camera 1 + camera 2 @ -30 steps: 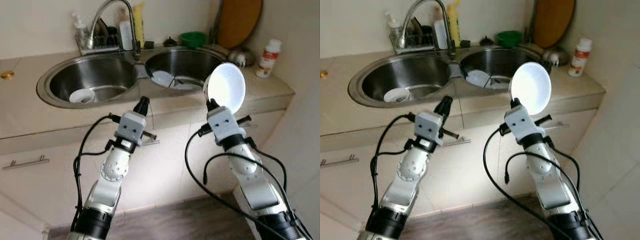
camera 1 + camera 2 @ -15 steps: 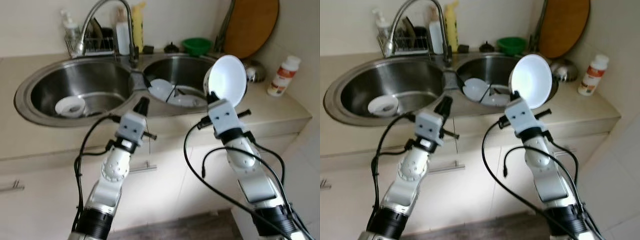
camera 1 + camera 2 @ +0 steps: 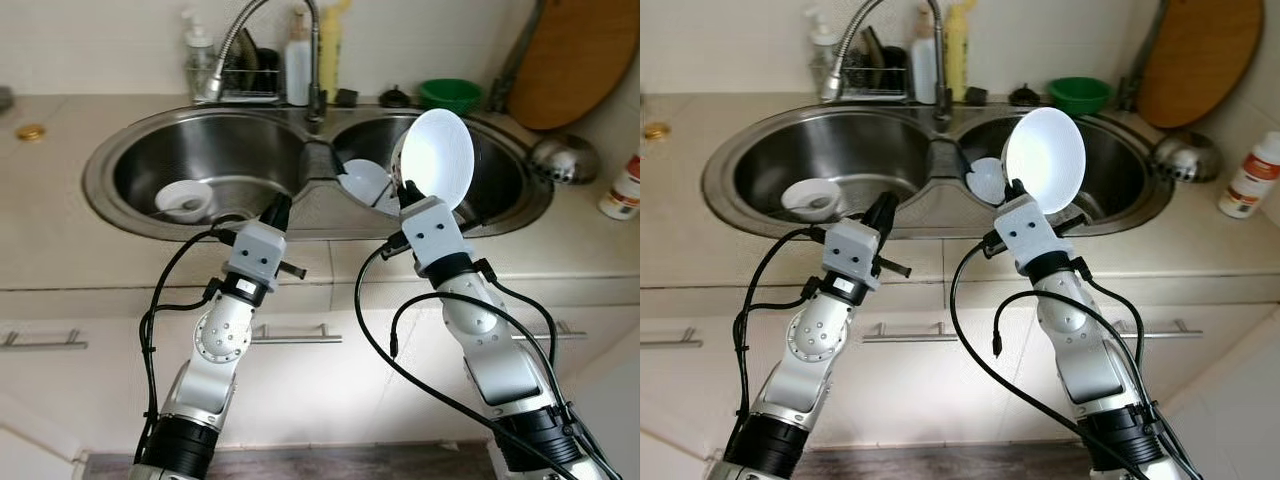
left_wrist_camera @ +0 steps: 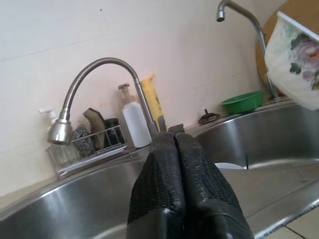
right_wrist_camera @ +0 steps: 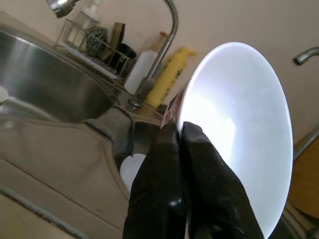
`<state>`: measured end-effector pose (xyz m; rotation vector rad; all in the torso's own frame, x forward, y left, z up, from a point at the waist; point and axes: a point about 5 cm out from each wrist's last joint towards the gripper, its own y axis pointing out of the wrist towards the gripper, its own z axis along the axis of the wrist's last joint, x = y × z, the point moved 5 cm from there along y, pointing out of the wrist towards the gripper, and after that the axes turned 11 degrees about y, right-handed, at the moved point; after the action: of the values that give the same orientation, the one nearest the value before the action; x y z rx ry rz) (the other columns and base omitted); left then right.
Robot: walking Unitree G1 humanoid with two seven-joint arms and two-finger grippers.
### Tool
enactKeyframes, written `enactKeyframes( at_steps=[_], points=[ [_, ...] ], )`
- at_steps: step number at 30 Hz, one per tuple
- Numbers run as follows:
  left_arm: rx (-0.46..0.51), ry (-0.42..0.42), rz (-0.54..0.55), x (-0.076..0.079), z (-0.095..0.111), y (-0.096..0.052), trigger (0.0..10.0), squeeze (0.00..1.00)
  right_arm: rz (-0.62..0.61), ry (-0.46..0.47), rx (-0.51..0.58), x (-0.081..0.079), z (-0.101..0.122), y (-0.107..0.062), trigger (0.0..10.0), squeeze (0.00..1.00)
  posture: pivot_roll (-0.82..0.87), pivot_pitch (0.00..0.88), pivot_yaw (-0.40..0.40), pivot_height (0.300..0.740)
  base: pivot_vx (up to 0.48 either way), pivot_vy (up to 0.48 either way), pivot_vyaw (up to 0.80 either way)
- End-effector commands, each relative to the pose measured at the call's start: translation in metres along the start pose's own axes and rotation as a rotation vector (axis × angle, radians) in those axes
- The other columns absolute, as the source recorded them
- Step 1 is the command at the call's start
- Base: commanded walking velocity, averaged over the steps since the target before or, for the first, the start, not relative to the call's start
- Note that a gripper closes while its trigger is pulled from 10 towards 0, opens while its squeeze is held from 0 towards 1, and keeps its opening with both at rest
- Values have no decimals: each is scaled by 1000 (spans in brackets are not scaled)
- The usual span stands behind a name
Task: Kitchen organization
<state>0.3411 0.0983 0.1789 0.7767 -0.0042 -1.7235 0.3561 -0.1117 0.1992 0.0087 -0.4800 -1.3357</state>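
Note:
My right gripper [image 3: 404, 190] is shut on the rim of a white bowl [image 3: 437, 158] with a flower pattern outside [image 4: 298, 59], held tilted on edge above the front of the right sink basin [image 3: 510, 185]. In the right wrist view the fingers [image 5: 172, 169] pinch the bowl [image 5: 244, 124]. My left gripper [image 3: 283, 209] is shut and empty, at the counter's front edge before the left basin [image 3: 240, 165]. A small white bowl [image 3: 184, 198] sits in the left basin. White dishes [image 3: 362, 182] lie in the right basin.
A curved faucet [image 3: 250, 30], a rack with bottles [image 3: 245, 80], a green bowl [image 3: 449, 94], a wooden board [image 3: 578, 50], a metal strainer [image 3: 564, 158] and a white bottle [image 3: 625, 190] stand around the sink. Drawer handles [image 3: 290, 333] run below the counter.
The camera has swung to the left, so the sink now sits more centred. The right gripper still holds the bowl, now over the right basin. The left gripper stays shut.

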Motion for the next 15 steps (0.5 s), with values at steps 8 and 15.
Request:
enactKeyframes(
  at_steps=[8,15],
  points=[
    [14,-14,10,-2,4,2,10000,0,-23,80,-79,2,-11,11,10000,0,-70,0,-39,740,0,0,323],
    [26,-18,15,-4,7,2,10000,0,-12,89,-63,-3,-6,14,10000,0,-69,0,-38,740,0,0,0]
  ],
)
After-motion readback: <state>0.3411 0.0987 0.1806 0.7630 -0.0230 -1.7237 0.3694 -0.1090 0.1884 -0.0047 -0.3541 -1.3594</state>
